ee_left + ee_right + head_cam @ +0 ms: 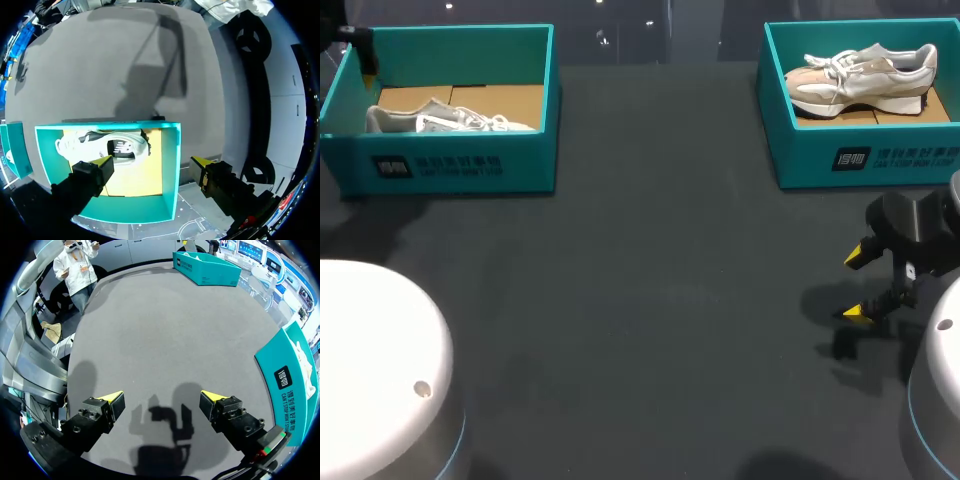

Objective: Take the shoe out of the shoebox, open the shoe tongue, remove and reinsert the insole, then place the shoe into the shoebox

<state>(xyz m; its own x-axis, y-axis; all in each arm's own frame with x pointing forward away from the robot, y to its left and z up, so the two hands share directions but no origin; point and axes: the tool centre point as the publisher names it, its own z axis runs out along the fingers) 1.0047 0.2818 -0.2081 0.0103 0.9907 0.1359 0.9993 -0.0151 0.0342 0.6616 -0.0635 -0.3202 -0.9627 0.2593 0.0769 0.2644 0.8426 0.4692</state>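
A teal shoebox (450, 165) stands at the table's far left with a grey-white shoe (440, 120) lying on its side inside. In the left wrist view my left gripper (152, 163) hangs open above this shoebox (170, 150). One finger is over the inside near the shoe (107, 145), the other is outside the box wall, and nothing is held. My right gripper (857, 285) stands open low over the mat at the right, empty. The same gripper (162, 400) shows only bare mat between its fingers.
A second teal shoebox (865, 160) at the far right holds a white-and-beige shoe (865, 75); its side (290, 375) shows beside my right gripper. The dark mat (660, 300) stretches between the boxes. White arm bases (370, 370) fill the near corners.
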